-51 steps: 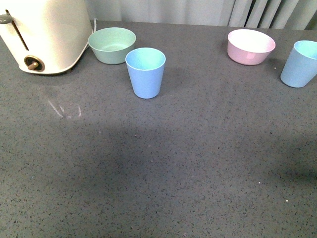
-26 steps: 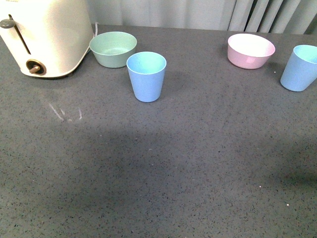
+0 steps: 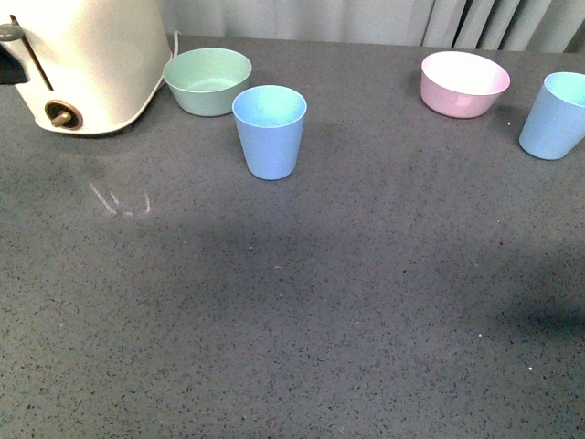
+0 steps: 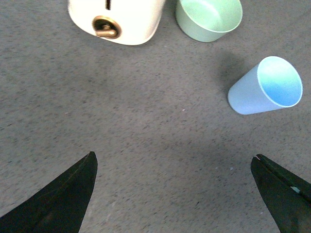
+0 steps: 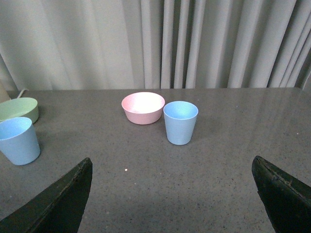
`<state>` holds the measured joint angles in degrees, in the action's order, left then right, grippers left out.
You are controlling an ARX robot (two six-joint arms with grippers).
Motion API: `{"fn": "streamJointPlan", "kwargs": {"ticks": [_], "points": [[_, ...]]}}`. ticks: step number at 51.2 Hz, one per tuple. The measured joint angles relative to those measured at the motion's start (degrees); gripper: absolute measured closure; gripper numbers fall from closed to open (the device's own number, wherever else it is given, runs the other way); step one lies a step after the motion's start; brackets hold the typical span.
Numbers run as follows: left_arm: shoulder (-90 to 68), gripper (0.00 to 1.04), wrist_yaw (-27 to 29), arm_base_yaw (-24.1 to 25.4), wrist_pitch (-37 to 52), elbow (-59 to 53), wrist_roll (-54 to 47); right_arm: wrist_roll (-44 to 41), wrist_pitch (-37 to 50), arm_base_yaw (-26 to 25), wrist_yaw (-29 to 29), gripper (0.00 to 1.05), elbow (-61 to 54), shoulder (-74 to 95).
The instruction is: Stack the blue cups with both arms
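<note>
Cups are staying put: centre blue cup (image 3: 269, 133) is standing beside the mint bowl (image 3: 207, 80), right blue cup (image 3: 553, 116) beside the pink bowl (image 3: 463, 84). Left end effector (image 4: 173, 156) and right end effector (image 5: 171, 160) are hanging spread wide; a dark shape (image 3: 7, 66) is newly showing far left.

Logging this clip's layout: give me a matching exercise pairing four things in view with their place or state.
Things:
1. mint-green round plastic bowl
2. pink round plastic bowl
3. cream-white rounded toaster
4. left black two-fingered gripper

Places or states:
A. far left of the front view
B. open, holding nothing
C. behind and left of the light blue tapered plastic cup near the middle
D. left of the light blue tapered plastic cup at the right edge

Pairs: 1-C, 2-D, 3-A, 4-B
</note>
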<state>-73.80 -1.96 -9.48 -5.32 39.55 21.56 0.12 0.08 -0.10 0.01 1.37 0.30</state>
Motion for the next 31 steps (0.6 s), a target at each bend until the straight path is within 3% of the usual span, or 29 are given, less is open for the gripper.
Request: {"fn": "streamJointPlan", "kwargs": {"ticks": [14,31], "points": [[-15.8,0.09,2.8,-8.7,0.3,11.9,5.1,0.0,0.0,0.0,0.0,0.09,0.0,0.0],[-28.6,0.09,3.5,-11.6,-1.4,23.7,7.8,0.0,0.0,0.0,0.0,0.09,0.0,0.0]]}}
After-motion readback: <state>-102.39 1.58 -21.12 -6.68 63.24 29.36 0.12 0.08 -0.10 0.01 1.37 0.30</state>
